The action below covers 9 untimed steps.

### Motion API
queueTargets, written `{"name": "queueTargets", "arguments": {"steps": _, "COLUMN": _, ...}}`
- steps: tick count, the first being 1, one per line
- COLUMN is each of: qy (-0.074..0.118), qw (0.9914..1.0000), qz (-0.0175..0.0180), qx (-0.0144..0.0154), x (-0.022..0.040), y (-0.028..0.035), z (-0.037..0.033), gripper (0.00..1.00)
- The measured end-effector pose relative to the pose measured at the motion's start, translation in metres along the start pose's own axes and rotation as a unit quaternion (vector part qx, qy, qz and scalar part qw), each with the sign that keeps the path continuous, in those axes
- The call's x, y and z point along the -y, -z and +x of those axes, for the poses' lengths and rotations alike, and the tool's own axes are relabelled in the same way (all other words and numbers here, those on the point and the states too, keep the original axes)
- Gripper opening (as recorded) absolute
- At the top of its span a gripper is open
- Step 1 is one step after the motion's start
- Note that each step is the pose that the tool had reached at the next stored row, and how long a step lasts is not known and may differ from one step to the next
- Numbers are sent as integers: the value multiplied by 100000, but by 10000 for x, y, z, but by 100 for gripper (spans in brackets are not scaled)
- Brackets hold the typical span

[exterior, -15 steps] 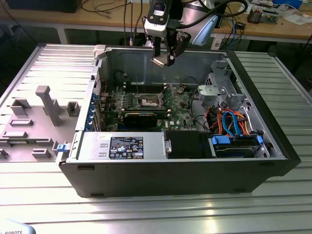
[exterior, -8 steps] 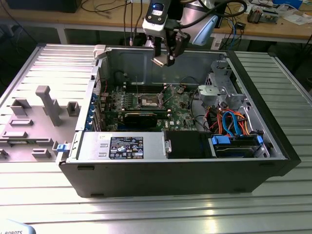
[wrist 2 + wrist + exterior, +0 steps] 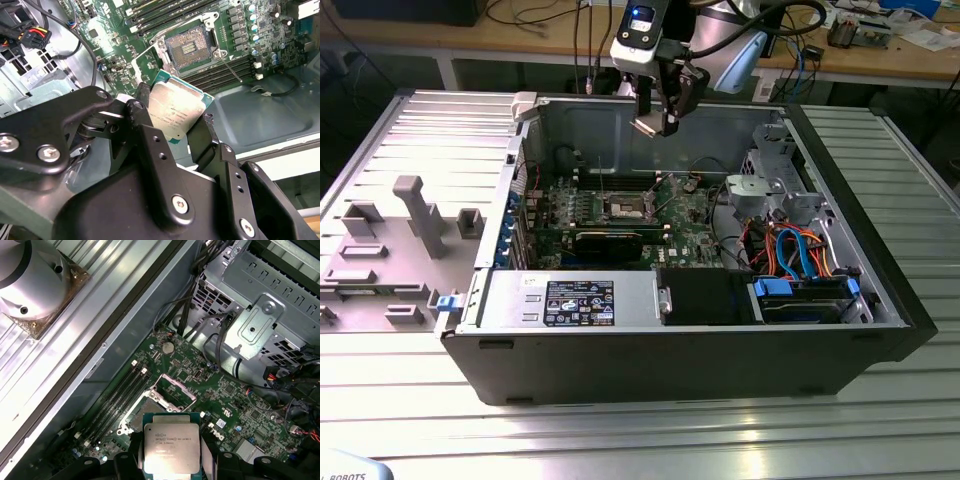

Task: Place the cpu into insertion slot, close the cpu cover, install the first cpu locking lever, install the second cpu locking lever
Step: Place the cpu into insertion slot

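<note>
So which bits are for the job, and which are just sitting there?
For the job: the tool, holding the cpu; the insertion slot.
Just sitting there: blue cables, coin battery, grey blocks.

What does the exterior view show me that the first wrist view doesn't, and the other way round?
The exterior view adds the whole open computer case on a ribbed metal table, grey blocks at the exterior view's left, and the arm's hand hanging above the open case. The first wrist view adds the chip up close, grey metal top showing, gripped in the hand. Both share the green board and its empty square socket.
</note>
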<state>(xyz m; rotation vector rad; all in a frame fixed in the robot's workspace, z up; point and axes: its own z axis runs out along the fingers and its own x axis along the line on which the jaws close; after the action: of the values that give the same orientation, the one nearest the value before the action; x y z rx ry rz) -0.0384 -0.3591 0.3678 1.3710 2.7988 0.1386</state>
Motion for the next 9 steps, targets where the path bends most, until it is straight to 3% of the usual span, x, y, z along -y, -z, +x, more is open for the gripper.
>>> {"name": "queueTargets", "arguments": {"steps": 9, "qy": -351, "qw": 99999, "qz": -6, "qx": 31, "x": 0, "y": 0, "z": 0, "gripper": 55}}
